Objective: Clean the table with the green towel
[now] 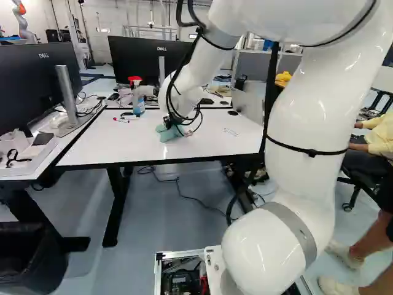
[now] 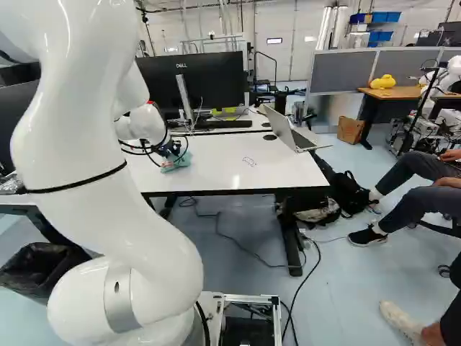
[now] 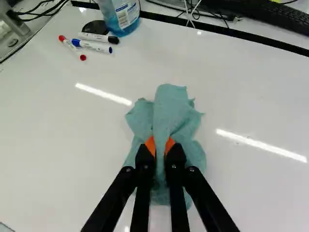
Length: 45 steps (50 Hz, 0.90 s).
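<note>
Can make out a maker's name (image 1: 161, 48) on the black monitor (image 1: 135, 67) well beyond the fingers (image 3: 144, 159), and again on the large monitor (image 1: 31, 92) to their left; ahead of them, a barcode label (image 3: 128, 13) on the spray bottle (image 3: 126, 30), too small to read.

Three markers (image 3: 94, 46) lie near a spray bottle (image 3: 120, 17).

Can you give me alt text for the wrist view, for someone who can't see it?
Black jaws pinch a fold of the green towel on a white table. Beyond it, three markers lie near a bottle of blue liquid.
</note>
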{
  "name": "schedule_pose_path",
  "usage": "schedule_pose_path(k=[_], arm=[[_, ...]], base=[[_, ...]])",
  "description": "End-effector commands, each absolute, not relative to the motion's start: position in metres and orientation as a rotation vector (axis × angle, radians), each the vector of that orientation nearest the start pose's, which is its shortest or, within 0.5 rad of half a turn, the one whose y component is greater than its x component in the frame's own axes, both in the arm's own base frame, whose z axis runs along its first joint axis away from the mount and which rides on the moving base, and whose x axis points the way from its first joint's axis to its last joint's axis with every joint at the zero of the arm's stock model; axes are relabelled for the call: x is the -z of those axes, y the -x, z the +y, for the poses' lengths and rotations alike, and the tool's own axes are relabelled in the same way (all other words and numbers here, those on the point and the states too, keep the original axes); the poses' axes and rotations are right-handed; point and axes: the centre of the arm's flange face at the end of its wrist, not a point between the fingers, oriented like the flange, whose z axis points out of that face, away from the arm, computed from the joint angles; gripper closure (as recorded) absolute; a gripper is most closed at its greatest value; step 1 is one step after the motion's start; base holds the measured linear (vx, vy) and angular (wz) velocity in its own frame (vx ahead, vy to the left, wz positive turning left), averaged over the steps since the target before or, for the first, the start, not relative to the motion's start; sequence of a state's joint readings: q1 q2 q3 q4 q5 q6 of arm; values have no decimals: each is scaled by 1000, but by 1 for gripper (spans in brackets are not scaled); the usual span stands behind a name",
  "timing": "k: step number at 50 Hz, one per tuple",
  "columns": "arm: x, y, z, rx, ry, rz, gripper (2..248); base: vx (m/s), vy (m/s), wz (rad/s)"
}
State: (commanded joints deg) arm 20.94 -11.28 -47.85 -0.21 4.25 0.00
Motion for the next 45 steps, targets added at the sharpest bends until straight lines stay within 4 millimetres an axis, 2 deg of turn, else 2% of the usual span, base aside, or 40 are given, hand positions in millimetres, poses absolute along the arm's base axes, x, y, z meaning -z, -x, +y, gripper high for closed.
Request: schedule_pose_path(k=[30, 45], arm=[[-426, -471, 186, 1033, 2779, -531, 210], [-427, -482, 171, 1062, 2787, -469, 210]], base=[[0, 0, 0], [0, 0, 0]])
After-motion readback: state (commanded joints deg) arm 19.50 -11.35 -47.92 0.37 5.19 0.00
